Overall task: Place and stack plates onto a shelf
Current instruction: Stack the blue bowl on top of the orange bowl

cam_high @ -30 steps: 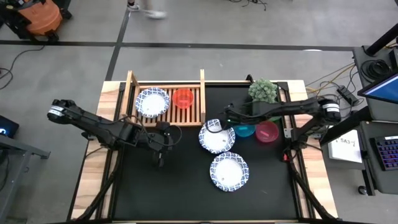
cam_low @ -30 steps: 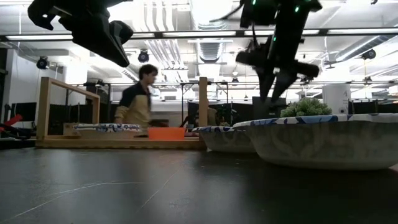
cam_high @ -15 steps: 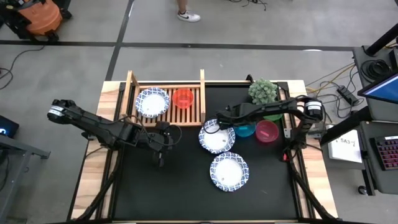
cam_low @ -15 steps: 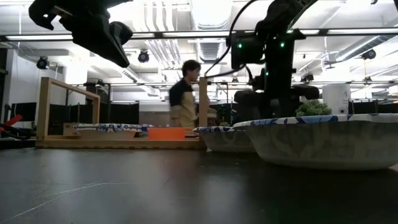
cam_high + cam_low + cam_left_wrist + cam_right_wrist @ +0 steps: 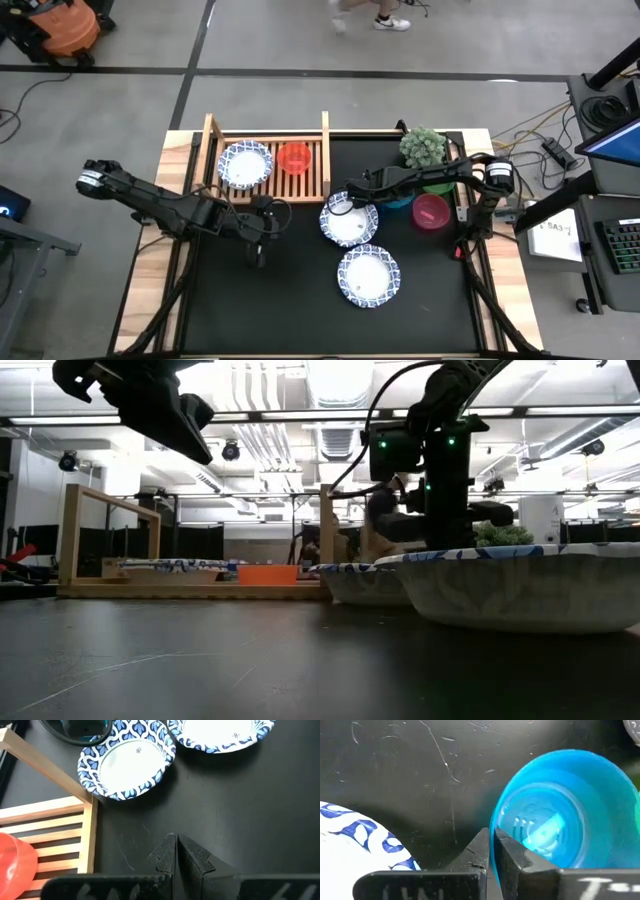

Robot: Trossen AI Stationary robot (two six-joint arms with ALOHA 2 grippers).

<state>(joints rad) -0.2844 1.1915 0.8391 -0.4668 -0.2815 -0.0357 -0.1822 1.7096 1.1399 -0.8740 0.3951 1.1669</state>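
One blue-rimmed plate (image 5: 245, 163) lies on the wooden shelf (image 5: 324, 160) beside a red bowl (image 5: 294, 157). Two more plates rest on the black table, one in the middle (image 5: 349, 224) and one nearer the front (image 5: 368, 276). My right gripper (image 5: 348, 193) is low at the rim of a teal bowl (image 5: 555, 815), with the rim between its fingers (image 5: 481, 851). My left gripper (image 5: 268, 220) hangs shut above bare table near the shelf's near right corner, holding nothing. My right gripper comes down from above onto the teal bowl's rim, one finger inside the bowl. Its fingertips line up with the teal bowl's rim (image 5: 495, 822).
A pink bowl (image 5: 430, 212) stands right of the teal one, and a green plant (image 5: 423, 146) at the far right. The shelf has tall corner posts (image 5: 326, 535). A person moves in the room beyond the table's far edge.
My right gripper has mostly just come down, from near the middle plate's far rim to the teal bowl's rim. The plates have stayed where they were. A person has walked across the room behind the table.
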